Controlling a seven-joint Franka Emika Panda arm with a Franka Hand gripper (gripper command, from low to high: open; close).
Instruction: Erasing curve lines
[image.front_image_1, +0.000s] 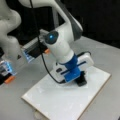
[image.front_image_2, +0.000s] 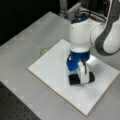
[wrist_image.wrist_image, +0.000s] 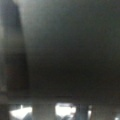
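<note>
My end effector (image.front_image_1: 80, 79) is down on the white board (image.front_image_1: 62, 100), right of frame centre in a front view, and just below centre-right in a front view (image.front_image_2: 81, 78). A black block eraser (image.front_image_2: 74, 79) sits under it, flat against the board surface; in a front view it shows as a dark block (image.front_image_1: 82, 81) poking out below the blue wrist mount (image.front_image_1: 72, 70). Can't tell whether the fingers are clenched on the eraser or just parked over it, since the wrist body hides the contact. The board (image.front_image_2: 52, 67) lies flat on the grey counter (image.front_image_2: 22, 50), tilted diamond-wise in both front views, with its wooden edge showing along the lower sides. The curve lines: I can't make them out on any exposed part of the board in either front view; the visible white area reads blank apart from faint mottling, and the patch under the eraser is hidden. The wrist view is almost all dark grey blur, with a few bright patches along the bottom edge, nothing identifiable. A black cable (image.front_image_1: 46, 67) runs from the upper left of the frame down to the wrist and loops over the board's upper-left edge. A small round pale object (image.front_image_2: 44, 51) sits on the counter just beside the board's upper-left edge. Orange-tipped fixtures (image.front_image_1: 10, 79) sit at the left of the frame, well apart from the board.
</note>
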